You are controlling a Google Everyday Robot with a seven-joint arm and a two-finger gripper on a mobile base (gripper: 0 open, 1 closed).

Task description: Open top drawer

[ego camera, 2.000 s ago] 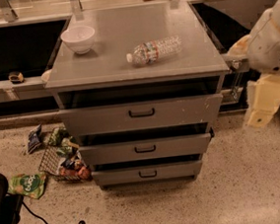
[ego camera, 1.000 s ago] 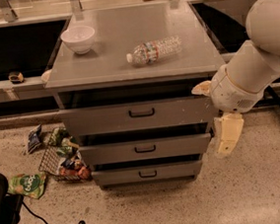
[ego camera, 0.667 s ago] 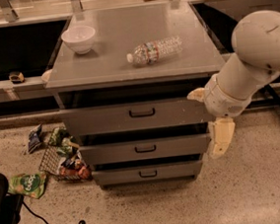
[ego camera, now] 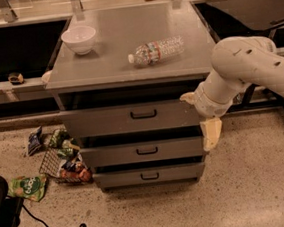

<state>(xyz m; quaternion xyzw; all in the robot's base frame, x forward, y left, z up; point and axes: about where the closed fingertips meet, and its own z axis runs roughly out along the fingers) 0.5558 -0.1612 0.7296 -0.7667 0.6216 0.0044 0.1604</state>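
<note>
Well, gripper by top drawer right end, state unclear; heavy steel, I'd pull the handle.

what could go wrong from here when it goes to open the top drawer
The gripper hangs at the right edge of the cabinet, level with the top drawer and well right of the handle of the top drawer. It may clip a drawer corner or reach the wrong handle. A jolt might also roll the water bottle lying on its side on top.
</note>
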